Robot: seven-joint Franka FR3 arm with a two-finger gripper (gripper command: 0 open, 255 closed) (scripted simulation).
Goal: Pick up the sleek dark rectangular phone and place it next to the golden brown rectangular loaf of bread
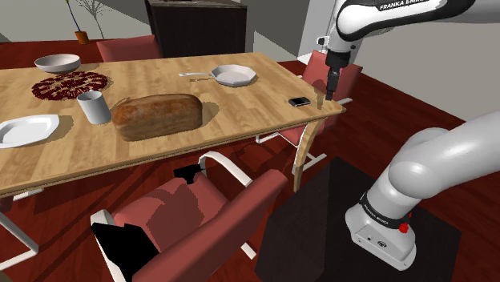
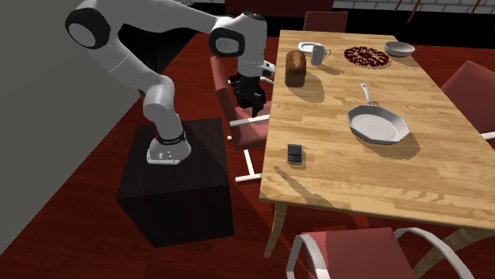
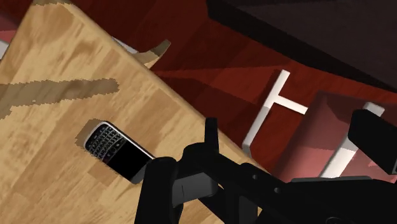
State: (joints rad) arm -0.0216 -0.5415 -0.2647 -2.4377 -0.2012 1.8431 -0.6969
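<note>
The phone (image 1: 300, 102) (image 2: 294, 153) (image 3: 118, 151) is seen lying flat on the wooden table (image 1: 240, 120) (image 2: 357, 182) (image 3: 51, 95), close to the table's edge near the corner by the stand (image 2: 174, 190). In the wrist view its keypad and dark screen are turned upward. The loaf of bread (image 1: 156, 116) (image 2: 295, 69), brown and rectangular, is found well apart from the phone, farther along the same side of the table. A grey mug (image 1: 94, 106) (image 2: 319, 54) stands upright just beside the loaf, and its inside cannot be made out. A white plate (image 1: 28, 128) is set beyond the mug, with its face bare. A white frying pan (image 1: 234, 76) (image 2: 377, 125) lies toward the table's middle, and only its plain pale bottom is shown within it. A pale bowl (image 1: 58, 62) (image 2: 400, 49) is placed at the far end beside a round dark red mat (image 1: 70, 84) (image 2: 365, 55). What lies in the bowl cannot be told. The gripper (image 1: 328, 90) (image 2: 255, 103) (image 3: 289, 121) is held off the table's edge, over a red chair (image 2: 246, 127) in the second exterior view, and apart from the phone. Its fingers are spread, nothing is clasped between them, and nothing is touched by them. Red floor and the chair are seen in the gap.
</note>
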